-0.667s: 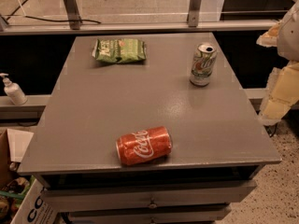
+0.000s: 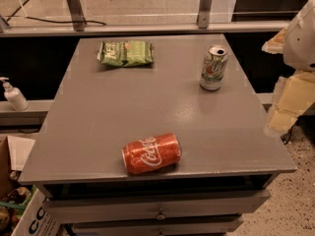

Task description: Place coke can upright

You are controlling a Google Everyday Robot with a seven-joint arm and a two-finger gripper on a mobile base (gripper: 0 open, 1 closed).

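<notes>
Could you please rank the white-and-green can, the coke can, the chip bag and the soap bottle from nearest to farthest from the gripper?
The gripper hangs beyond the right edge of the table.
1. The white-and-green can, upright, back right.
2. The coke can, on its side at the front edge, and the chip bag, back left: too close to call.
3. The soap bottle, off the table, far left.

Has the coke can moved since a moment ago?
No: coke can still lies by the front edge of the table; gripper hangs off its right side.

Dim warm light sheens the tabletop (image 2: 197, 109), tool (image 2: 288, 103) pale at right edge.
</notes>
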